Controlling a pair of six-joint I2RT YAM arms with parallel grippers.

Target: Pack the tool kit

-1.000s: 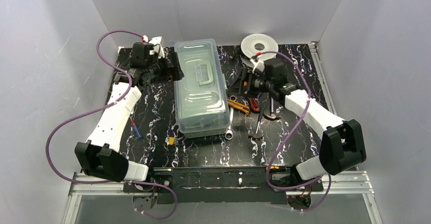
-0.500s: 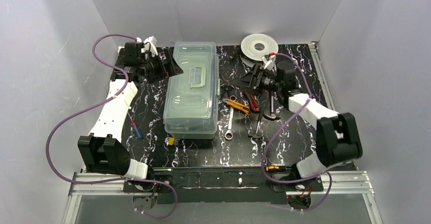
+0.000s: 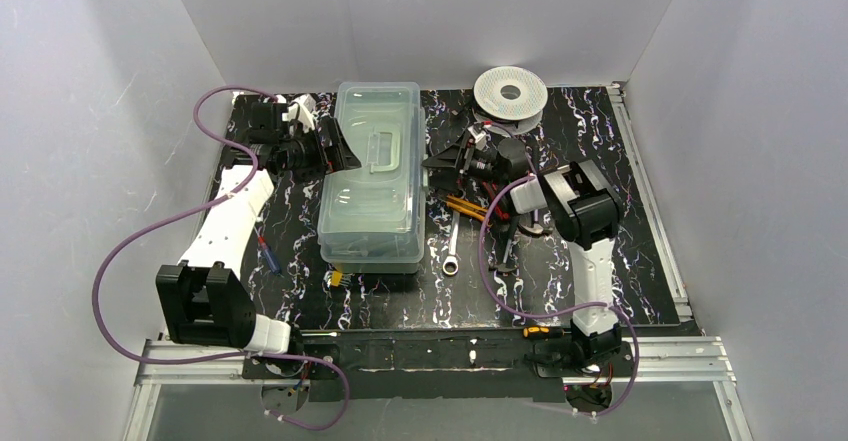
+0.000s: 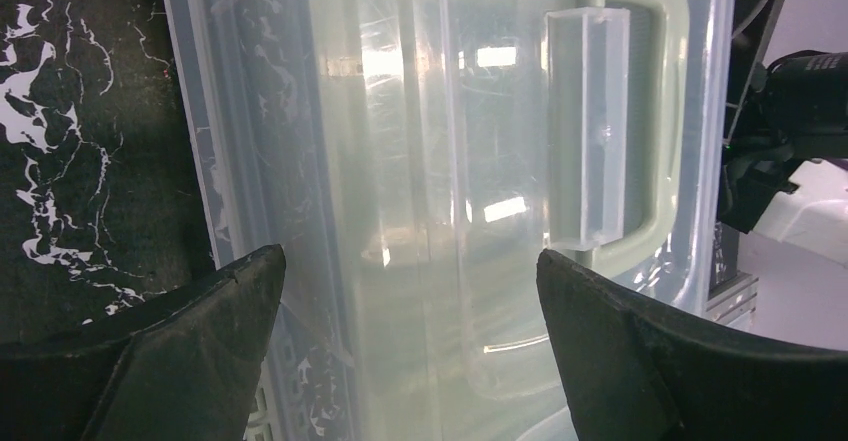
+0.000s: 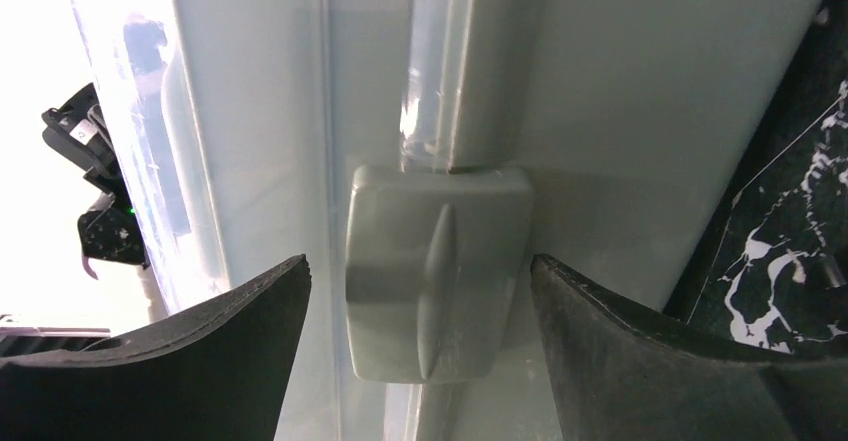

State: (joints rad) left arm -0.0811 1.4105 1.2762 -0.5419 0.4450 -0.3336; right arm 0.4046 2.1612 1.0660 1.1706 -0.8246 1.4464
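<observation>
The clear plastic tool box [image 3: 372,176] with a pale green handle [image 3: 381,148] lies closed in the middle of the black mat. My left gripper [image 3: 340,149] is open at the box's left side near the handle; in the left wrist view the box lid [image 4: 400,161] and handle [image 4: 640,121] fill the frame between my fingers. My right gripper [image 3: 437,157] is open at the box's right side; in the right wrist view a grey latch [image 5: 435,271] sits between my fingers. A silver wrench [image 3: 451,246], an orange tool [image 3: 463,207] and screwdrivers [image 3: 507,246] lie right of the box.
A white spool [image 3: 510,93] stands at the back right. A small blue tool [image 3: 267,254] and a small yellow part [image 3: 334,278] lie left of and in front of the box. White walls enclose the mat on three sides.
</observation>
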